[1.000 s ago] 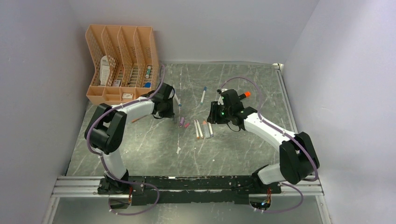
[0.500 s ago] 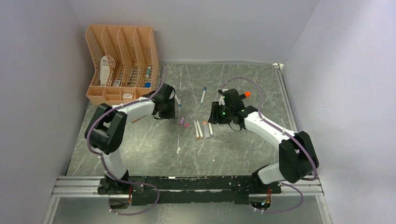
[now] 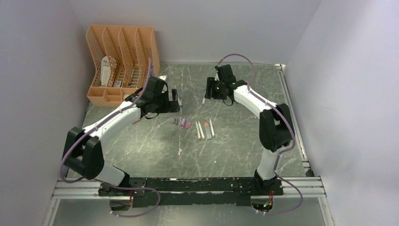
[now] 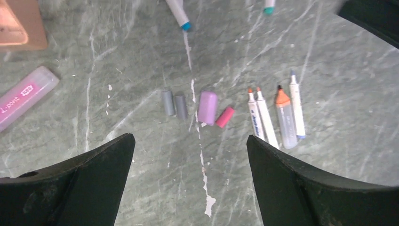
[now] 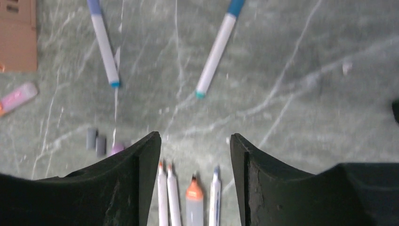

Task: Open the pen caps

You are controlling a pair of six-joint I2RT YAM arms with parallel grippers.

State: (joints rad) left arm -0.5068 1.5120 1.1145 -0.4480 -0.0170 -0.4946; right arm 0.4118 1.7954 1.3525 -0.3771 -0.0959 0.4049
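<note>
Orange rack [image 3: 96,47] — white packet [image 3: 107,70] inside (slot unclear), caps [image 4: 207,107] outside

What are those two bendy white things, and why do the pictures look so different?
They are two robot arms bolted to a table. One picture looks down from above. The other two come from cameras on the wrists, so the black shapes there are the left fingers and the right fingers. On the table lie two grey caps, a purple cap and a pink cap, with four uncapped pens beside them. Two white pens with blue ends lie farther back, and an orange organizer stands in the corner. Both pairs of fingers are open and hold nothing.
</note>
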